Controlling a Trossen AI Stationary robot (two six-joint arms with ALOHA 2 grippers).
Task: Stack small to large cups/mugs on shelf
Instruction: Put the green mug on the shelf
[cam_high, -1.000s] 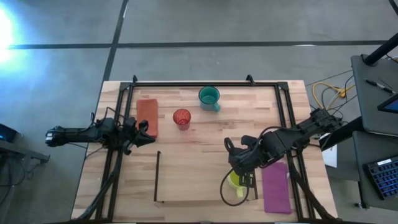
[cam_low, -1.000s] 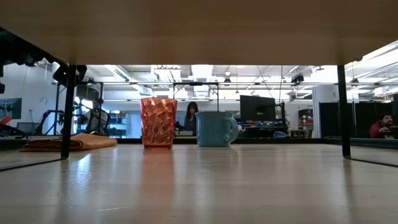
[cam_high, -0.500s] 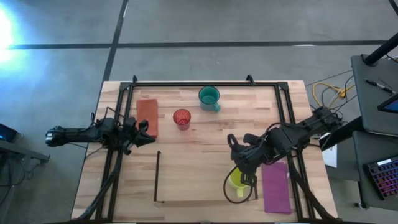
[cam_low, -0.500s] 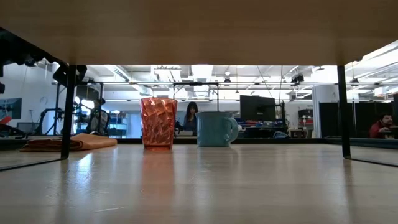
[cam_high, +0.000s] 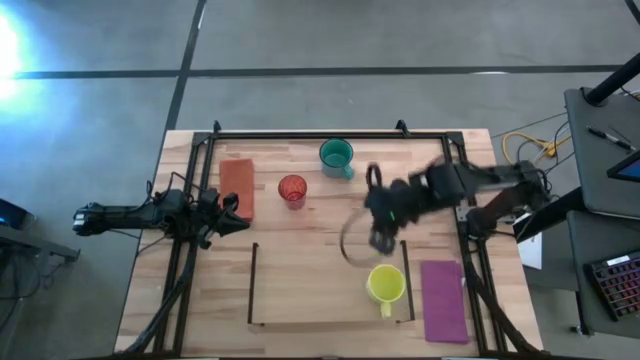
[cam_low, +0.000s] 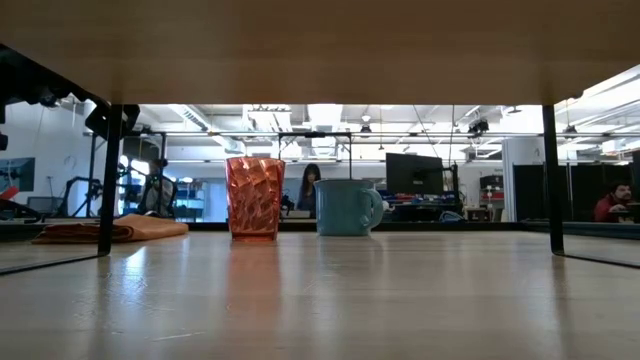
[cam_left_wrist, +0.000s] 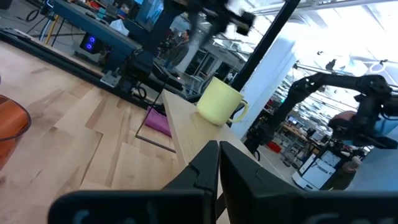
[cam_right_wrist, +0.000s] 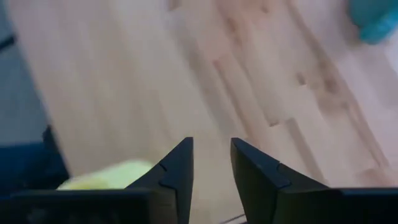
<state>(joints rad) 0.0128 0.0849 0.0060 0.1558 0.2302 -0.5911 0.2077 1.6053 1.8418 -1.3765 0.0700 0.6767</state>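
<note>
The yellow mug stands upright at the right end of the black wire shelf, its handle toward the near edge; it also shows in the left wrist view. The red cup and the teal mug stand on the table farther back, side by side in the low view. My right gripper is open and empty, above the table on the far side of the yellow mug. My left gripper is shut and empty at the table's left, beside the orange cloth.
An orange cloth lies at the far left and a purple cloth at the near right, beside the shelf. A larger black frame runs along the table's far edge and both sides.
My right gripper has drawn away from the yellow mug, moving quickly toward the table's far edge. The mug stays standing at the right end of the shelf.
</note>
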